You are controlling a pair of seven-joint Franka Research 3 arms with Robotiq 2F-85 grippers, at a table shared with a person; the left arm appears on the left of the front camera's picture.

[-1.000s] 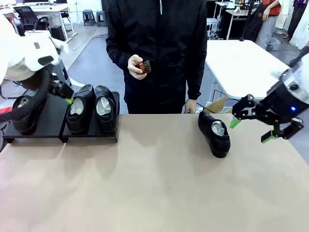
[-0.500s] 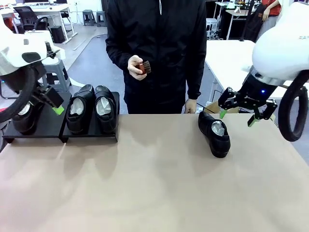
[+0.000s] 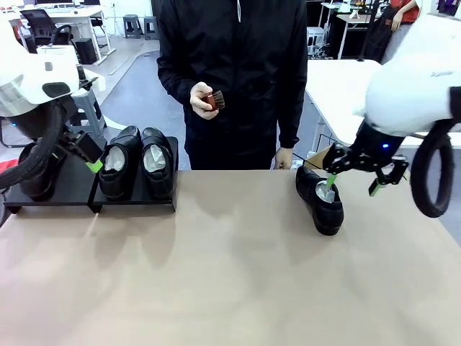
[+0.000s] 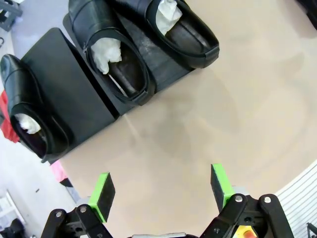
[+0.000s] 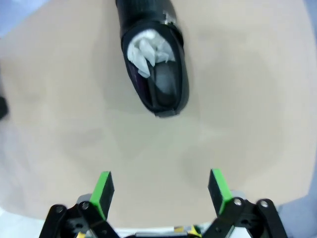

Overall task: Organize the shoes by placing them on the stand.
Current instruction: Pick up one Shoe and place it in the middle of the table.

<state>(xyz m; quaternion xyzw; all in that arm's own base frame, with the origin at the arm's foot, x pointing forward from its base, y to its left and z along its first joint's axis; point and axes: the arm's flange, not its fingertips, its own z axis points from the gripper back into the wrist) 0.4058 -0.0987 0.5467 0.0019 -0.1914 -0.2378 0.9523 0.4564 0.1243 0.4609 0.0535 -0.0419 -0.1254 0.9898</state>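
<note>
Three glossy black shoes rest on the black stand (image 3: 72, 182): one shoe (image 3: 34, 170) on its left section, a pair (image 3: 137, 167) on the right section. The left wrist view looks down on that pair (image 4: 126, 59), the single shoe (image 4: 30, 115) and the stand (image 4: 72, 87). My left gripper (image 3: 88, 155) hovers open between the single shoe and the pair, its jaws (image 4: 162, 188) bare over the tabletop. The fourth shoe (image 3: 320, 200) lies on the table at right. My right gripper (image 3: 353, 182) hangs open just above and right of it; from the wrist, that shoe (image 5: 154, 67) lies ahead of the fingers.
A person in a black jacket stands at the far edge, holding a small reddish-brown brush (image 3: 215, 99) in one hand. Bare tan tabletop (image 3: 230, 274) spreads across the middle and front. A white table (image 3: 353, 94) stands behind at right.
My right gripper has swung left and down, closing in on the shoe on the table. My left gripper has shifted slightly by the stand. The shoes have not moved.
</note>
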